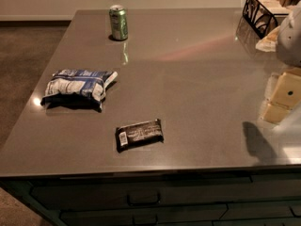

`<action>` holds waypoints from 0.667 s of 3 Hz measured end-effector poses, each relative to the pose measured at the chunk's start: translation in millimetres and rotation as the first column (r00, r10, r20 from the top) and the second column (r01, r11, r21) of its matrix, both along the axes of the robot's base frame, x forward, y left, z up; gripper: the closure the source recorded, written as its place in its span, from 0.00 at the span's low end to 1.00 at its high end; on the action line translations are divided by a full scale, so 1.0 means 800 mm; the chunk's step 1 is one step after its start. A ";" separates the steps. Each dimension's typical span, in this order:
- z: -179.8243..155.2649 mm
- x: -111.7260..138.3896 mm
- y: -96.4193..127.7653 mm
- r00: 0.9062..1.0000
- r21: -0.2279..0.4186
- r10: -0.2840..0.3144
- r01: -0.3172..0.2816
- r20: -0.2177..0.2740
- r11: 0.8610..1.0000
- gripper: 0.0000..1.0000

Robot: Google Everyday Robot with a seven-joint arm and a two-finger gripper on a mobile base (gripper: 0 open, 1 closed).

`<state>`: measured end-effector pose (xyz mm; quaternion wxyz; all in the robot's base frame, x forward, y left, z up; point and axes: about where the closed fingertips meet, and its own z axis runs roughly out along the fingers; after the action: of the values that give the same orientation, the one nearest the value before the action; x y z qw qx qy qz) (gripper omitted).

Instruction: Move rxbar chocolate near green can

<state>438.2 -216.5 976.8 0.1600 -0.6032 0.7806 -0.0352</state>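
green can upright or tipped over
Upright: the small green metal can stands on its base, silver top up, far left on the grey countertop. The claw hovers at the right edge.

1 rxbar chocolate [139,133], 1 green can [118,22], 1 chip bag [77,86], 1 wire basket [261,9] — 1 gripper [281,101], right edge.

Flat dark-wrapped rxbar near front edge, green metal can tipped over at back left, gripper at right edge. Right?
No: camera view shows the small green metal can upright. Flat dark-wrapped rxbar chocolate near front edge, pale gripper at right edge: correct.
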 end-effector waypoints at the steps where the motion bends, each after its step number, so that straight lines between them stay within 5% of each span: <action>1: 0.000 0.000 0.000 1.000 0.000 0.000 0.000 0.000 1.000 0.00; 2: -0.006 0.002 0.016 0.999 0.003 0.028 -0.028 -0.021 1.000 0.00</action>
<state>440.1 -203.4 972.3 0.1532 -0.6144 0.7736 -0.0255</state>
